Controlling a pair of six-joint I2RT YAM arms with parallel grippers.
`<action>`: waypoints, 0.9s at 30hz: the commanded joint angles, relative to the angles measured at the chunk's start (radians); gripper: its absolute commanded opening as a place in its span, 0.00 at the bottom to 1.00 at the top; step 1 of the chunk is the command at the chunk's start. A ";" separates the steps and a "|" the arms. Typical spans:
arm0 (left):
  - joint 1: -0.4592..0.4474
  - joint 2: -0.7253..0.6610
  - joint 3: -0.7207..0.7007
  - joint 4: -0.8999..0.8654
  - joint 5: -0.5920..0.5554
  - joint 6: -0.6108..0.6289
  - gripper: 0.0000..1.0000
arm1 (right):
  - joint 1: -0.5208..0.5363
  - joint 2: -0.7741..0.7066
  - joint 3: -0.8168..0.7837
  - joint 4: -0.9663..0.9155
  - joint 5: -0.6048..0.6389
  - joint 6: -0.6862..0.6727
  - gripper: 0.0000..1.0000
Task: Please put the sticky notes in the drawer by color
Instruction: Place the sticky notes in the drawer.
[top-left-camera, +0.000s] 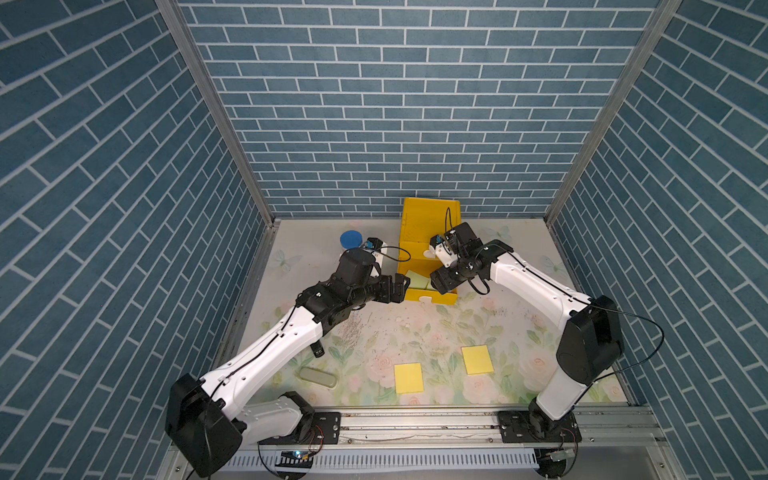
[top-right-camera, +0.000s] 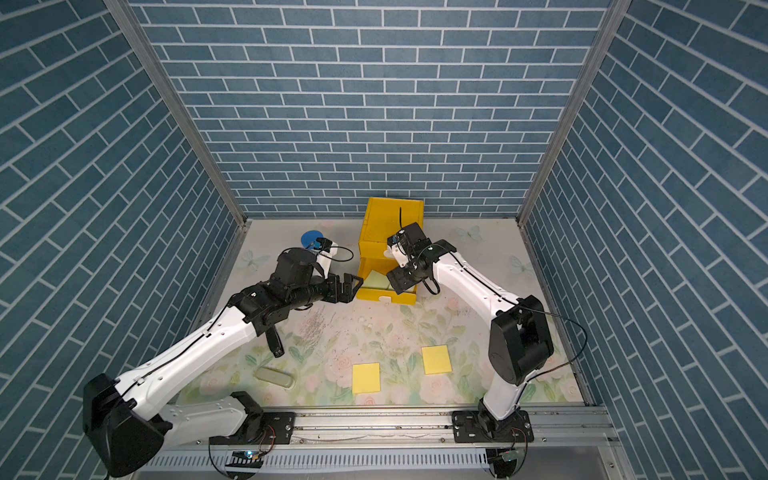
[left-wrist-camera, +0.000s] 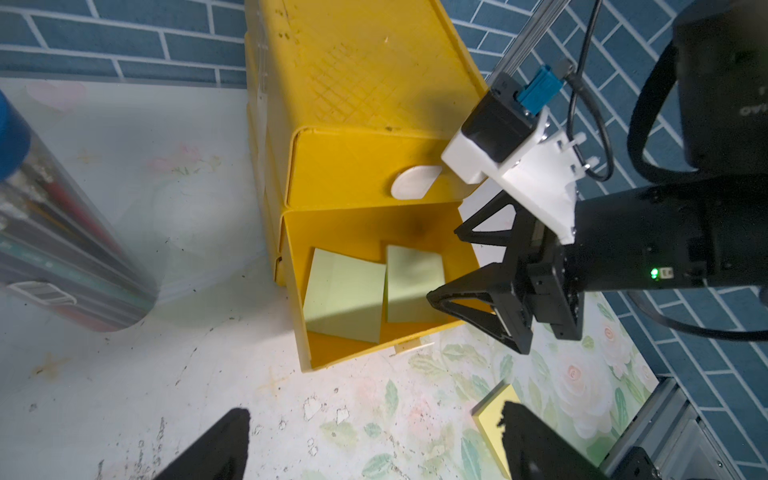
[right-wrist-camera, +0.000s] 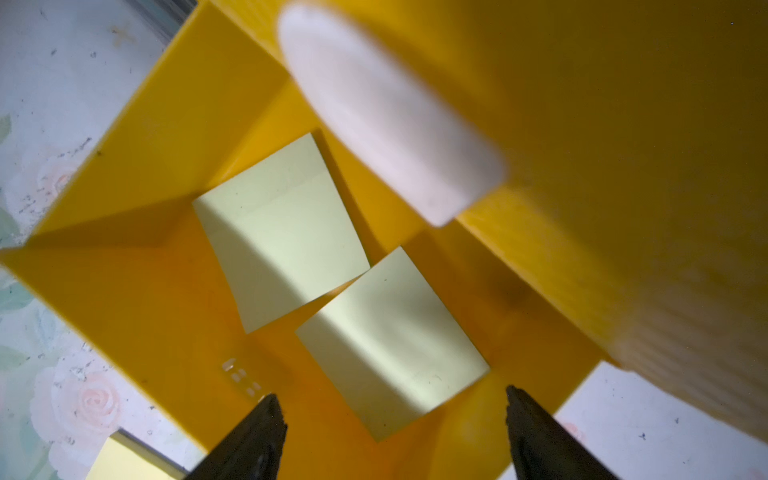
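Observation:
The yellow drawer (top-left-camera: 430, 220) (top-right-camera: 392, 220) stands at the back middle, and one lower drawer (left-wrist-camera: 332, 357) is pulled out. Two light green sticky notes (left-wrist-camera: 345, 297) (left-wrist-camera: 413, 286) lie flat inside it, seen closer in the right wrist view (right-wrist-camera: 278, 232) (right-wrist-camera: 390, 340). Two yellow sticky notes (top-left-camera: 409, 377) (top-left-camera: 477, 359) lie on the table near the front. My right gripper (right-wrist-camera: 390, 395) (top-left-camera: 436, 282) hangs open over the open drawer, holding nothing. My left gripper (left-wrist-camera: 374, 413) (top-left-camera: 397, 289) is open just left of the drawer, empty. Pink sticky notes are out of view.
A clear cylinder with a blue lid (top-left-camera: 351, 240) (left-wrist-camera: 62, 257) stands left of the cabinet, behind my left wrist. A pale oblong case (top-left-camera: 318, 377) lies at the front left. The drawer above the open one is shut, with a white handle (left-wrist-camera: 415, 181). A metal rail (top-left-camera: 415, 419) runs along the front edge.

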 joint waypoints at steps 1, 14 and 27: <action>-0.003 0.044 0.076 0.033 -0.030 0.015 0.99 | -0.002 -0.074 -0.011 0.057 0.022 0.068 0.84; 0.143 0.629 0.858 -0.248 -0.020 0.080 0.94 | 0.093 -0.444 -0.326 0.225 -0.272 0.197 0.76; 0.143 0.899 1.030 -0.305 0.027 0.108 0.67 | 0.169 -0.383 -0.607 0.556 -0.345 0.233 0.55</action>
